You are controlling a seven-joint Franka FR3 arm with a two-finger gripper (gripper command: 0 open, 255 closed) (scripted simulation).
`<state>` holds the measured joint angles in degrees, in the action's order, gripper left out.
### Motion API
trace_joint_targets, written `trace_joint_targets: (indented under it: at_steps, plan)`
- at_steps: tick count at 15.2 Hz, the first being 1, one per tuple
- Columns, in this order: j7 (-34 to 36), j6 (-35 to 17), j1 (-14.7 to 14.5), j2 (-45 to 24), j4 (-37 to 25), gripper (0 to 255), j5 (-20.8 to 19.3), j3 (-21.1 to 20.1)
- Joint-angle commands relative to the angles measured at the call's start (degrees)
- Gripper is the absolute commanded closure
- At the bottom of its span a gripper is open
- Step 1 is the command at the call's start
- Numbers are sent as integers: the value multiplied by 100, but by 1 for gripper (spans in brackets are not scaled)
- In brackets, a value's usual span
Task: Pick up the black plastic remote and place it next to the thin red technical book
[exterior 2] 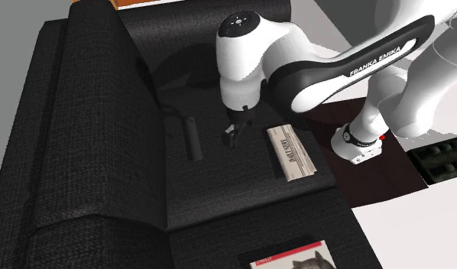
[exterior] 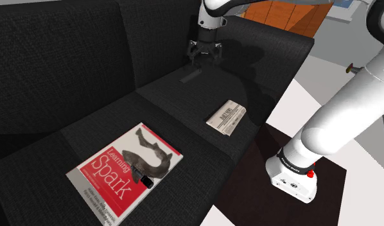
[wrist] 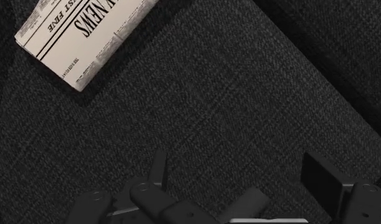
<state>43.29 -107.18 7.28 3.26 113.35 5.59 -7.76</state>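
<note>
The two black fingers (wrist: 320, 181) stand spread and empty in the wrist view above the black woven sofa seat (wrist: 215, 108), with a folded white newspaper (wrist: 81, 35) lying ahead of them. In the shoulder view the flat black plastic remote (exterior: 192, 76) lies just below them at the seat's far end, well apart from the thin red-and-white book (exterior: 113, 180). The second exterior view suggests they hang beside the remote, not astride it, so a straight descent could press into the cushion or shove the remote aside.

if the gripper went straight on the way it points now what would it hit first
Most likely the bare black sofa seat cushion: the gripper points down between the remote and the folded newspaper, over neither, though depth is unclear.
</note>
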Motion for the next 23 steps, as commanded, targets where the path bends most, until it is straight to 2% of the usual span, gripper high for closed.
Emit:
trace_joint_targets:
  at_steps: [1, 9, 17, 23]
  plan:
    - [349, -120, 64, -408, -261, 0, 36, 48]
    - [1611, -368, 236, -2036, -1568, 0, 268, 315]
    - [2691, -461, 489, -3545, -2937, 0, 677, 638]
    - [2706, -786, 460, -3702, -2772, 0, 714, 629]
